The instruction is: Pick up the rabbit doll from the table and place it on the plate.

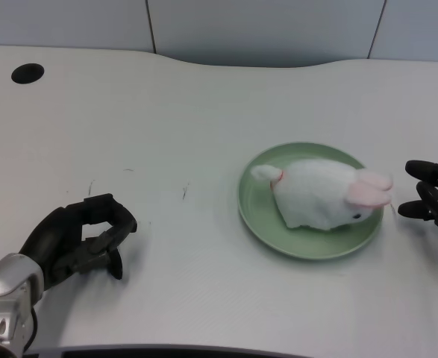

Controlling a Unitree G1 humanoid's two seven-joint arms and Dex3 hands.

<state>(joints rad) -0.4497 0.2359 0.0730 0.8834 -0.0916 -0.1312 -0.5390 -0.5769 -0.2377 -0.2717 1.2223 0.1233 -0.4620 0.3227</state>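
A: Where is the rabbit doll [319,195] sitting?

B: It is lying on the green plate [257,216], filling most of the dish. Taking the plate as a clock face, its pink-eared head is pointing toward about three o'clock, and one white end with a bit of pink is reaching toward ten o'clock, close to the rim. A dark eye is showing near the plate's lower right edge.

A: And the plate itself?

B: It is resting on the white table [174,119], right of centre. From the middle of the picture it is sitting at about three o'clock.

A: What is the left hand [80,239] doing?

B: It is sitting low at about eight o'clock in the picture, well apart from the plate. Its black fingers are curling inward with nothing between them, the tips drawn in toward the thumb, so it is closed and holding nothing. The silver forearm is entering from the bottom left corner.

A: Anything else showing?

B: A dark round hole [27,73] is showing in the tabletop at about ten o'clock, near the far left edge. A few faint dark marks are lying on the surface between the left hand and the plate.
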